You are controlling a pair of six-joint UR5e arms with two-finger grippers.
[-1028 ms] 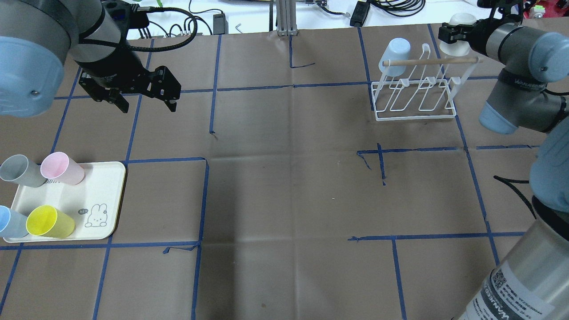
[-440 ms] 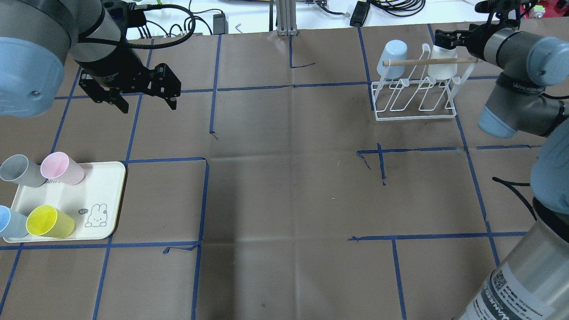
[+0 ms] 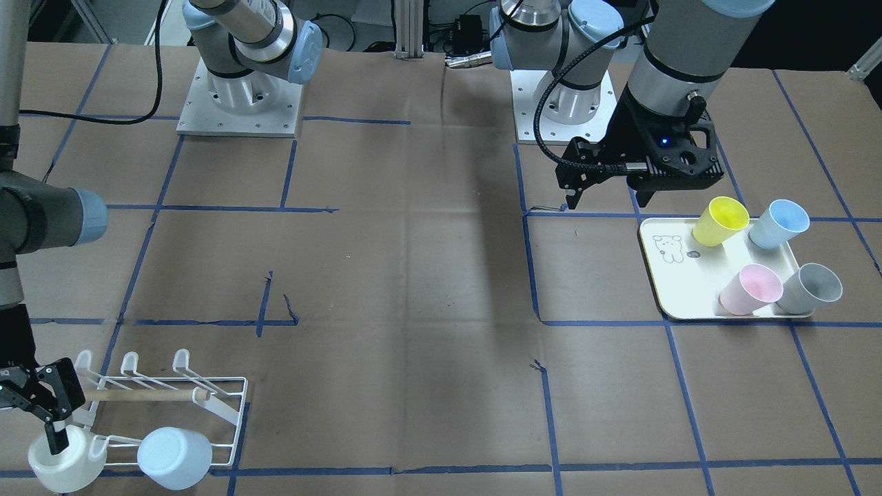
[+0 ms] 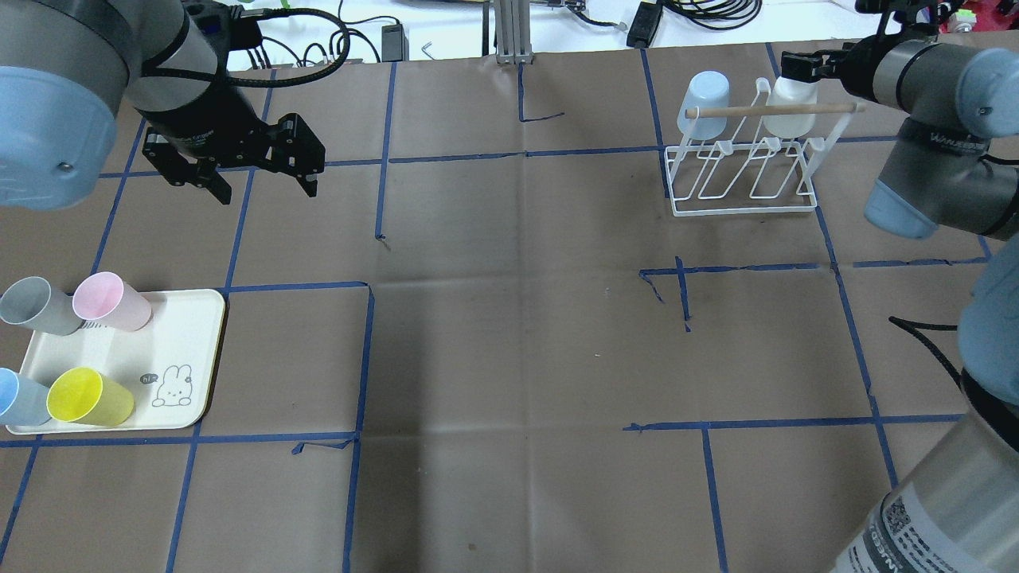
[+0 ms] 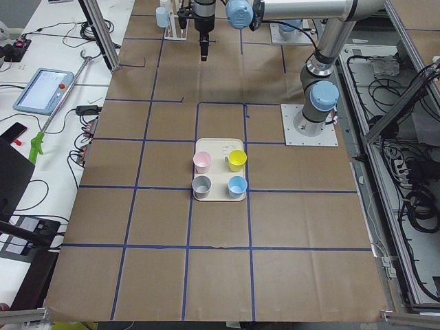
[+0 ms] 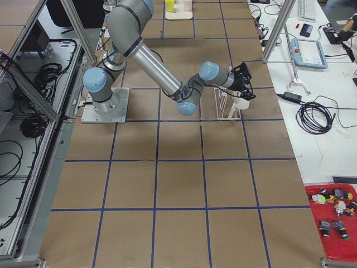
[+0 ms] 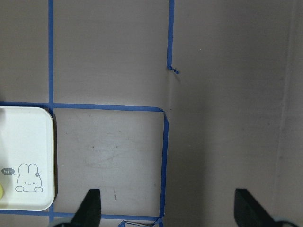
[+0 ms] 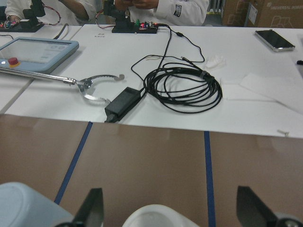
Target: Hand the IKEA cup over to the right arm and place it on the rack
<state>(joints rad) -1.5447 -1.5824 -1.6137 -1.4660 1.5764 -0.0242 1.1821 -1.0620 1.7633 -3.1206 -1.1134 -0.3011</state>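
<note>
Right gripper stood released at the near edge of the front-facing view. Its two fingers were spread wide, with the white IKEA cup between them. The wrist view showed a gap on either side of the cup. The cup sat mouth down on the rack, in the row nearest that camera, below the wooden dowel handle. Just beside it in the same row, a pale blue cup sat mouth down as well. The right arm reached in over the rack's end.

Farther back, well apart from the rack across the brown, blue-taped table, a cream tray held four cups. All four stood mouth up, showing only their own inner walls. The pink cup and the grey cup were in the nearer pair. The yellow cup and a light blue cup stood behind them. A small rabbit drawing marked the tray's bare corner.

Beyond the tray, the left gripper hung above the table near the tray's far edge. It was also released, its fingers wide apart with only brown paper between them in its wrist view.

At the far side, both arms rose from grey mounting plates.
</note>
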